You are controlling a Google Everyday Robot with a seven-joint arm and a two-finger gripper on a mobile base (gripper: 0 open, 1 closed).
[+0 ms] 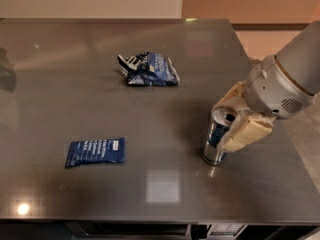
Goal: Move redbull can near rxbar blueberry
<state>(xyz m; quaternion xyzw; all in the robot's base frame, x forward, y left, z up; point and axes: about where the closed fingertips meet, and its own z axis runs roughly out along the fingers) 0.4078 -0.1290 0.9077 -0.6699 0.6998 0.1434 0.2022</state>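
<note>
The redbull can [215,141], slim, silver and blue, stands upright at the right of the grey table [160,194]. My gripper [235,116] reaches in from the right and straddles the can's top. One cream finger [228,96] is behind the can and the other [245,134] lies against its near right side. The jaws are closing around the can, which rests on the table. The rxbar blueberry [95,152], a flat navy wrapper with white text, lies at the front left, far from the can.
A crumpled blue-and-white snack bag [149,69] lies at the back middle of the table. The table's right edge runs close behind my arm [290,79]. The front edge is well below the can.
</note>
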